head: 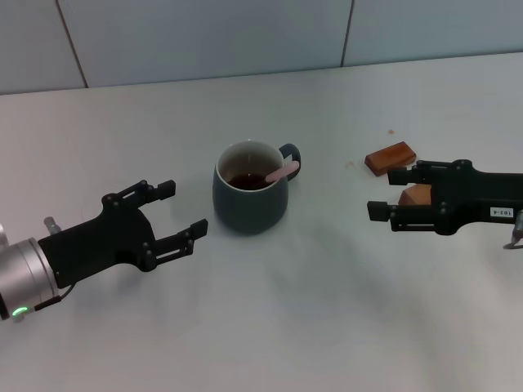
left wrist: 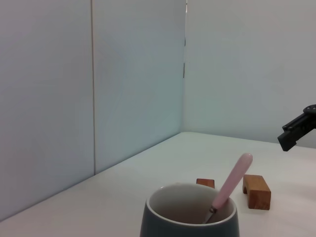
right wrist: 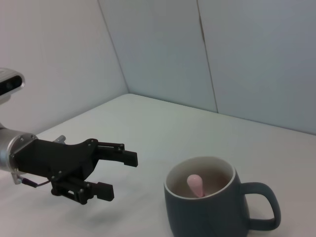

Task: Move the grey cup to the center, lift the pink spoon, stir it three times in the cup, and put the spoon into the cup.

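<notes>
Reaching in low from the robot's own left, the left claw (head: 181, 211) hovers over the white counter (head: 327, 310) with its two fingers spread wide and nothing between them, just short of the grey cup (head: 249, 198). The cup sits upright near the middle of the counter, its handle turned away toward the far right. The pink spoon (head: 282, 172) stands inside it, bowl down in the brown liquid and pale handle leaning on the rim beside the cup handle.

From the head view the spoon shows only as a short pink strip. The left wrist view shows more: the spoon (left wrist: 229, 186) rises slanted above the cup (left wrist: 190, 217) rim, its metal neck visible inside. That view shows none of the left claw itself. The right wrist view supplies it, with the left claw (right wrist: 118, 173) open beside the cup (right wrist: 212, 207) and only the spoon (right wrist: 196, 184) tip seen end-on.

Farther right, the right claw (head: 391, 193) hangs well apart from the cup, fingers parted and empty, above one of two wooden blocks (head: 390, 158) lying on the counter.
</notes>
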### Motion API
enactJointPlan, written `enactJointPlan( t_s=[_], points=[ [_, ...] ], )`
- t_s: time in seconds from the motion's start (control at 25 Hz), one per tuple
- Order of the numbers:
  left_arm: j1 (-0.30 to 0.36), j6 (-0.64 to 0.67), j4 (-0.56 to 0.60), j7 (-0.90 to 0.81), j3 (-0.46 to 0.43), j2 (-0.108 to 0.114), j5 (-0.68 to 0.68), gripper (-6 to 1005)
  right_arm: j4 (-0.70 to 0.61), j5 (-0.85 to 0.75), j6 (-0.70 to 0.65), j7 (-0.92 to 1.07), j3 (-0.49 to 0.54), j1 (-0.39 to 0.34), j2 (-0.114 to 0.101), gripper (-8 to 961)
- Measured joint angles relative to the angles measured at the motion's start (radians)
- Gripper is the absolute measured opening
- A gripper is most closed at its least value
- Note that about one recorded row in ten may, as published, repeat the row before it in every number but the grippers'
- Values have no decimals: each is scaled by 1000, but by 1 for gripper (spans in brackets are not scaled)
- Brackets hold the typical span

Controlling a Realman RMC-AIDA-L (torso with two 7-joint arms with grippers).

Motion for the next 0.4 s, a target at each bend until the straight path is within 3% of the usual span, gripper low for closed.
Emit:
enactJointPlan(
  t_s=[0.4],
  points=[
    [11,0,-3,7,-7,0,-6,805,75,9,11,-47,14,23,0,774]
  ],
)
